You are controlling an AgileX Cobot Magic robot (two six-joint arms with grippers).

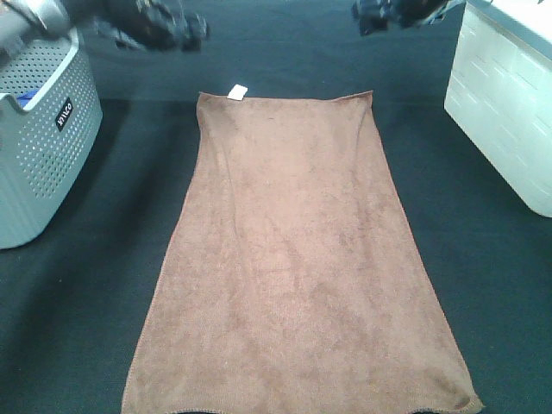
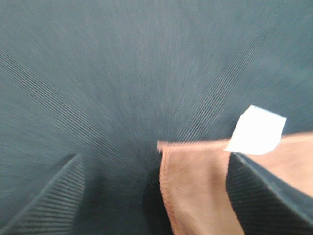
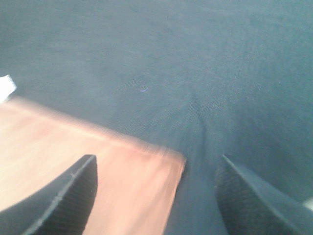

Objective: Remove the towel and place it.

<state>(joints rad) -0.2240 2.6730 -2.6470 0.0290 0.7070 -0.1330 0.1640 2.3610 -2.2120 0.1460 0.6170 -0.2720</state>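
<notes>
The brown towel (image 1: 293,259) lies spread flat on the dark table, long side running from far to near, with its white tag (image 1: 238,91) at the far left corner. My left gripper (image 1: 177,34) hovers open above and beyond that corner; the left wrist view shows the corner (image 2: 195,186) and the tag (image 2: 257,130) between its fingers (image 2: 49,200). My right gripper (image 1: 379,15) hovers open beyond the far right corner; the right wrist view shows that corner (image 3: 122,181) between its fingers (image 3: 63,200). Both grippers hold nothing.
A grey perforated basket (image 1: 39,147) stands at the left edge with something blue inside. A white box (image 1: 509,112) stands at the right. Dark table cloth (image 1: 483,302) surrounds the towel.
</notes>
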